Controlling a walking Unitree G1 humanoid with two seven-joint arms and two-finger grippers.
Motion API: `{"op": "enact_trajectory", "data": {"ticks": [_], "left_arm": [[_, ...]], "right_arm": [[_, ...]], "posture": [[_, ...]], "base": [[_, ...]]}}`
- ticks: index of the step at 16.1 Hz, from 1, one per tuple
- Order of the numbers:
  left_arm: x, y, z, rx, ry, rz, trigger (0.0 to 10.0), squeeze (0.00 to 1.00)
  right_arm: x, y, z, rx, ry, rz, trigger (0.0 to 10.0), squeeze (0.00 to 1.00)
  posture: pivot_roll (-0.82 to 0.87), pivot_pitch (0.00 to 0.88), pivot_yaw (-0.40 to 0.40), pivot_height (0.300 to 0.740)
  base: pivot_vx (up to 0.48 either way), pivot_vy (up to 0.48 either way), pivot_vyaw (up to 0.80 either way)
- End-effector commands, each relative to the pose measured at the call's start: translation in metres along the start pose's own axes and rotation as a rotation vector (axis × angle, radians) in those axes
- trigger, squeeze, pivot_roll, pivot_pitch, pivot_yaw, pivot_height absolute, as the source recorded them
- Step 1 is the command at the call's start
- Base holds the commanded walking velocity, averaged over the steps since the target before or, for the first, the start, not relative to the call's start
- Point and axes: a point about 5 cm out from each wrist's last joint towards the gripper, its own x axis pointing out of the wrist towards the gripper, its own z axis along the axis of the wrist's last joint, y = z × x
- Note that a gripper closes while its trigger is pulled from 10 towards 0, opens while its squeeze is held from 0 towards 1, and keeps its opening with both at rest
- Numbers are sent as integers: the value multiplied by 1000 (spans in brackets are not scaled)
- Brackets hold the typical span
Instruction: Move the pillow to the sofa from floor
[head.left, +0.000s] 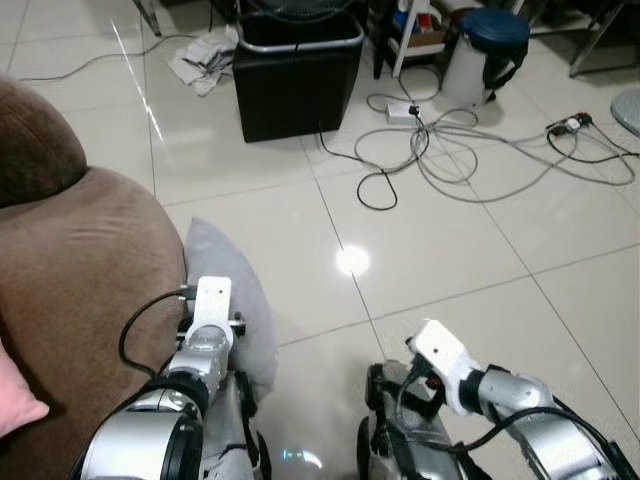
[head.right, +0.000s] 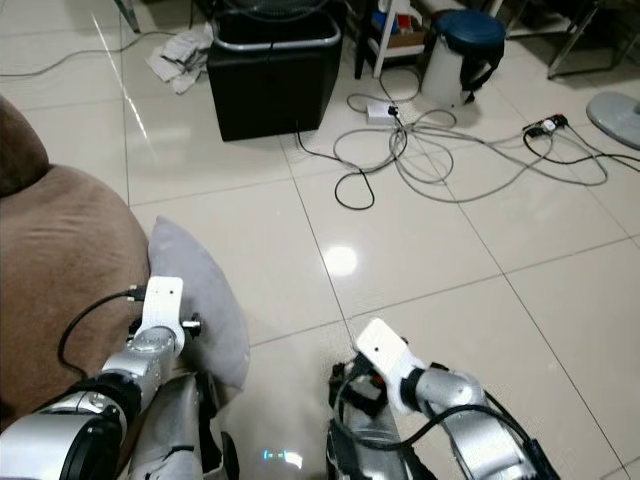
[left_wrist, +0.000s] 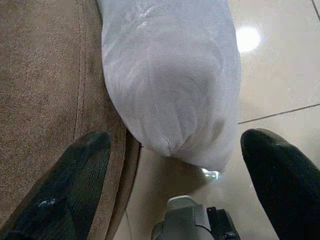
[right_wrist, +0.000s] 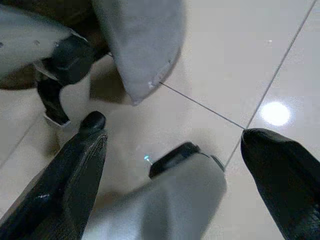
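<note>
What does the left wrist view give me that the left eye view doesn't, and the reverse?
Left wrist view: the left gripper open, its black fingers spread either side of the grey pillow's near end, and the pillow's edge pressed against the brown sofa side.
Left eye view: the room beyond, with the black bin, tangled cables, a stool, and the right arm low over the tiles.
Both: the grey pillow standing on the floor against the sofa.

A home living room: brown sofa (head.left: 90, 270), tiled floor (head.left: 450, 250), loose cables (head.left: 450, 150), black bin (head.left: 297, 75).
</note>
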Motion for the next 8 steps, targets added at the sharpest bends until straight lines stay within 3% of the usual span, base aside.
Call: {"op": "enact_trajectory", "data": {"ticks": [1,2,3,5,8], "left_arm": [[0,2,-7,-34,6,20,6549,0],[0,3,-6,-49,-1,22,6824,0],[-1,0,-4,-109,-17,8,10000,0],[-2,-5,-5,-134,-20,-14,10000,0],[-3,-6,-4,-85,-65,15,10000,0]], "right_arm": [[-5,-7,-11,2,18,-17,10000,0],[-5,-9,-14,4,20,-20,10000,0],[-5,-10,-21,5,30,-23,10000,0],[-4,-8,-37,10,52,-24,10000,0],[3,-1,-52,46,42,-65,10000,0]], "posture": [[-217,259,-57,594],[-217,259,-57,594],[-223,269,-65,594],[-226,286,-78,594],[-218,305,-100,594]], "base": [[0,0,0],[0,0,0],[0,0,0],[0,0,0],[0,0,0]]}}
